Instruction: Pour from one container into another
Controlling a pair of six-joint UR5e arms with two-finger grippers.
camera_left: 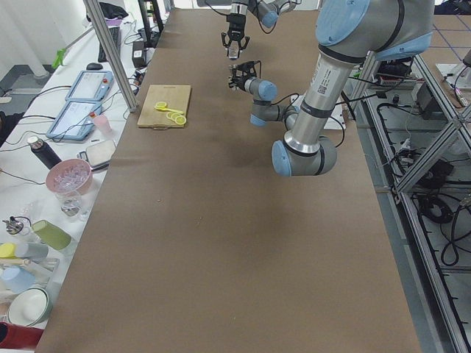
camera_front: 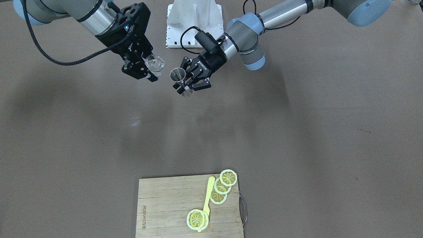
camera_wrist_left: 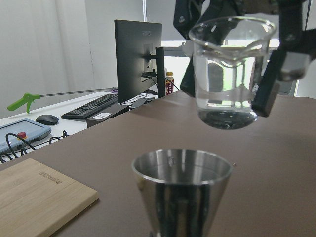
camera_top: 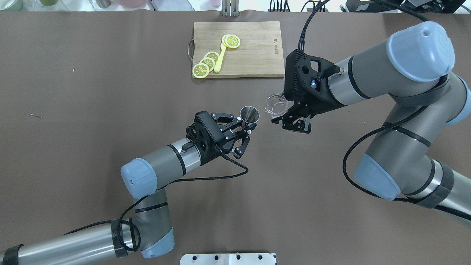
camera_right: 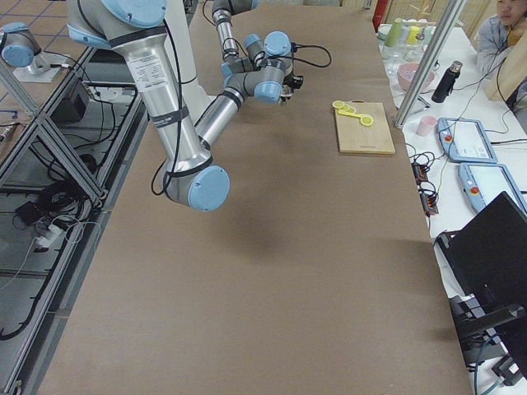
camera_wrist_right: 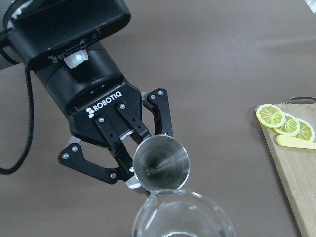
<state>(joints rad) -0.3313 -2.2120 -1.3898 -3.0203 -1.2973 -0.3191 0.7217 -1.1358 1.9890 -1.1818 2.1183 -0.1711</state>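
The left gripper (camera_top: 244, 127) is clamped on the waist of the metal jigger (camera_top: 249, 114) and holds it upright above the middle of the table (camera_top: 110, 92). Just to its right, not touching, the right gripper (camera_top: 285, 112) is closed on the clear glass (camera_top: 276, 105), which is upright and a little higher. The glass seems to hold a little clear liquid. A cutting board (camera_top: 257, 55) with lemon slices (camera_top: 206, 64) lies at the far side.

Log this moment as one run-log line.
left claw: shut on jigger, upright | right claw: shut on glass, upright, beside and above jigger rim | pour: not started
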